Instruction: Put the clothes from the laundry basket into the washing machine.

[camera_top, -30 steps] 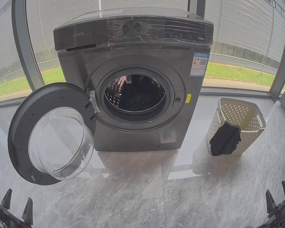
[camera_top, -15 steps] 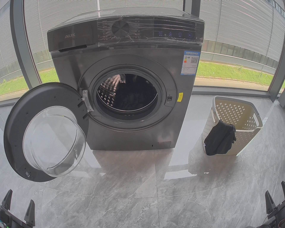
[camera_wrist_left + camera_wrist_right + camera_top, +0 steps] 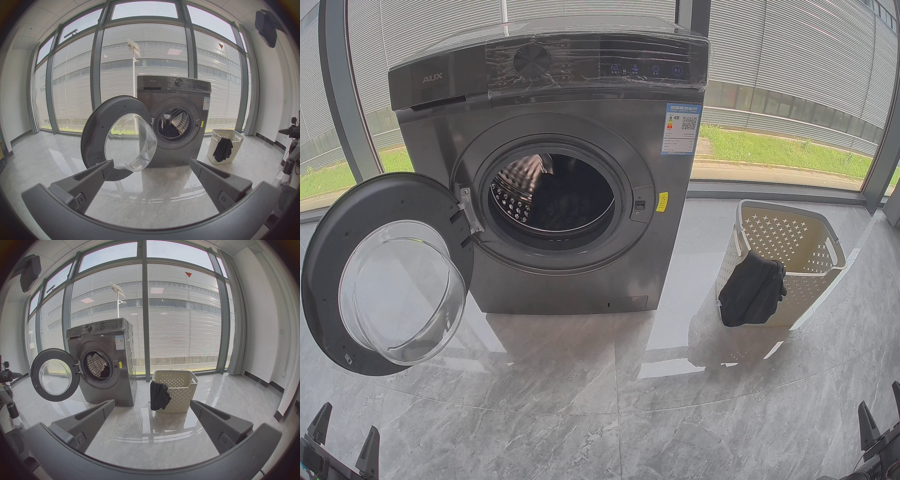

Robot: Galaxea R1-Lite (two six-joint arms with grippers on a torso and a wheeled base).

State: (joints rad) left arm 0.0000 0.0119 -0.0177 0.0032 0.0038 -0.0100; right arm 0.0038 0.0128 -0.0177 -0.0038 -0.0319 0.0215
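The clothes amount to 1 dark piece, draped over the near rim of the laundry basket and hanging partly down its outer wall. The basket is set on the floor near the washing machine, on the robot's right. The door is swung fully open and the drum is exposed; something dark appears to lie inside it. The left gripper and right gripper are held low, well apart from the basket, jaws spread wide and nothing gripped. The approach is judged to be the step in hand. Next, the right gripper would need to be brought to the rim and closed on the bunched upper fold.
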